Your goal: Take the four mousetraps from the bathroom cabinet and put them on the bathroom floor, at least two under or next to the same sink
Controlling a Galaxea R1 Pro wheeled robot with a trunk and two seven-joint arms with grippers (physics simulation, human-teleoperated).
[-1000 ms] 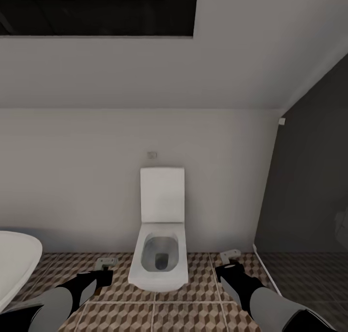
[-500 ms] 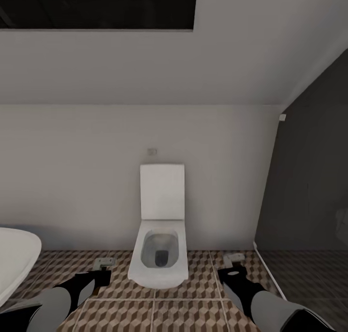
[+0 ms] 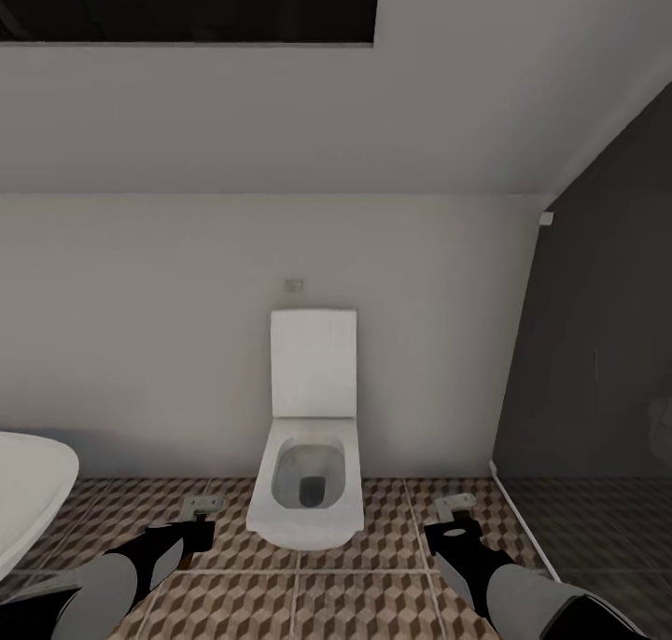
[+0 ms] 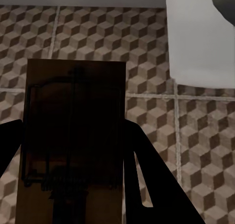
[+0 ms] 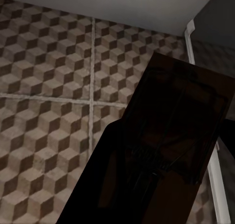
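Observation:
Each gripper holds one mousetrap over the bathroom floor [image 3: 373,593] of cube-patterned tiles. My left gripper [image 3: 194,528] is shut on a flat tan mousetrap [image 3: 202,506] just left of the toilet. In the left wrist view that mousetrap [image 4: 73,136] lies shadowed between the dark fingers [image 4: 147,175]. My right gripper [image 3: 450,528] is shut on a second mousetrap [image 3: 455,503] right of the toilet, and it appears dark in the right wrist view [image 5: 181,136]. The cabinet is out of view.
A white toilet [image 3: 308,491] with its lid up stands against the pale back wall, between my two arms. A white rounded sink rim [image 3: 28,500] juts in at the left edge. A dark wall panel [image 3: 597,369] with a white base strip closes the right side.
The whole head view has shifted a little, with toilet and wall sitting slightly higher in the picture. Both grippers keep hold of their mousetraps in about the same places.

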